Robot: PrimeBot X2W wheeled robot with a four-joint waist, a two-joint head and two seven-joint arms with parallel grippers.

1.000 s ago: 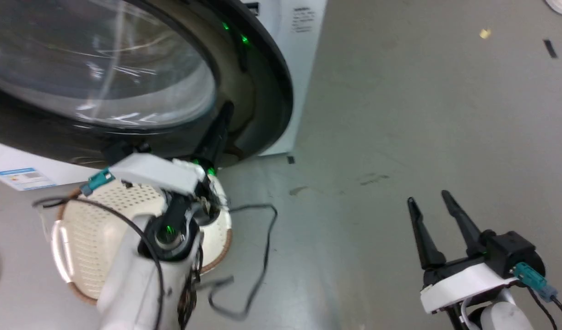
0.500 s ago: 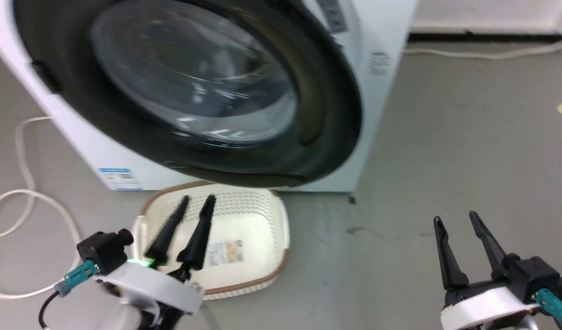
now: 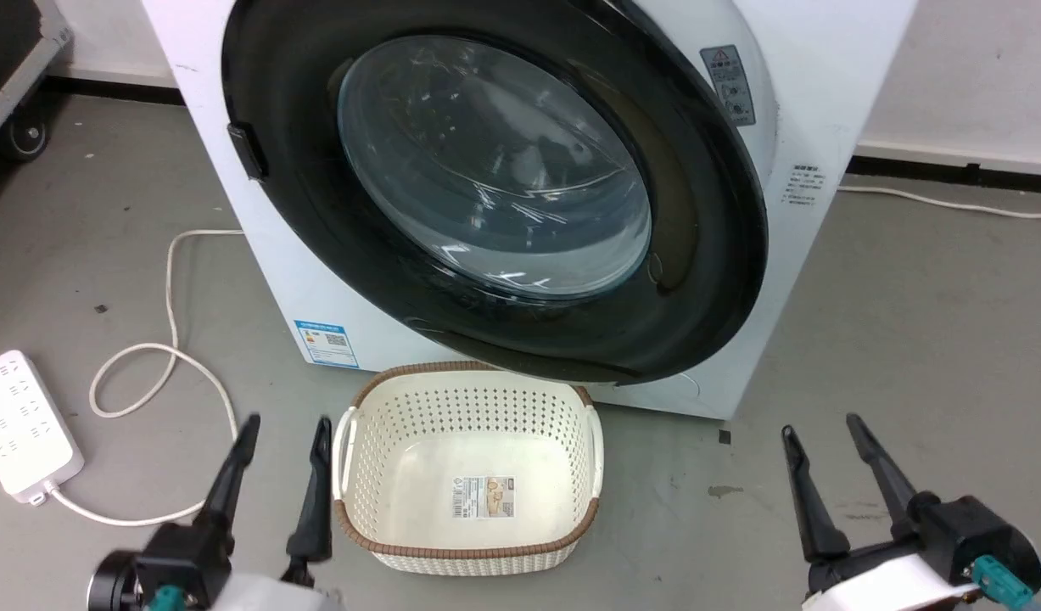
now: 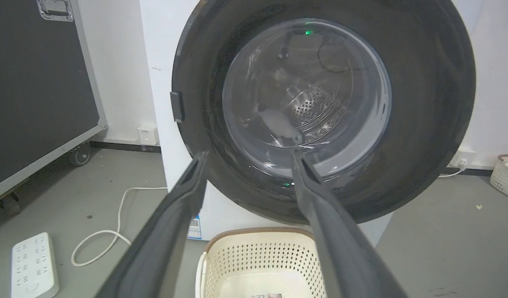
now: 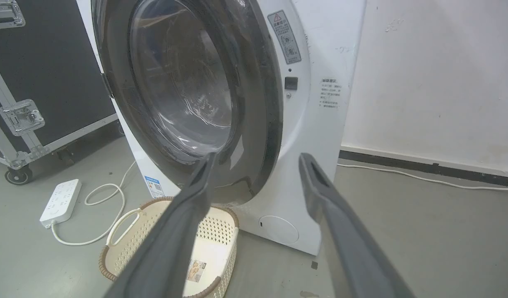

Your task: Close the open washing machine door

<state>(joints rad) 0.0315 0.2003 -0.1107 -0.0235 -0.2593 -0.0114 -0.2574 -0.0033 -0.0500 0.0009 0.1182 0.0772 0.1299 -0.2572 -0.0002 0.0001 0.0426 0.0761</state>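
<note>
Your left claw (image 3: 288, 422) and right claw (image 3: 819, 424) stand spread, empty. Ahead and above them, the round black-framed glass door (image 3: 503, 187) stands ajar on the white front-loading washer (image 3: 825, 68) (not latched); it could swing further open over the cream perforated basket (image 3: 469, 399).

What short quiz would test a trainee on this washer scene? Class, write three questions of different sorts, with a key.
1. True or false: the door is swung wide open, away from the washer.
2. What sits low in front of the washer? A. a basket B. a bucket C. a chair
3. Fill in: the left pincer and the right pincer both stand ___, holding nothing.

Key: 1 false; 2 A; 3 open.
</note>
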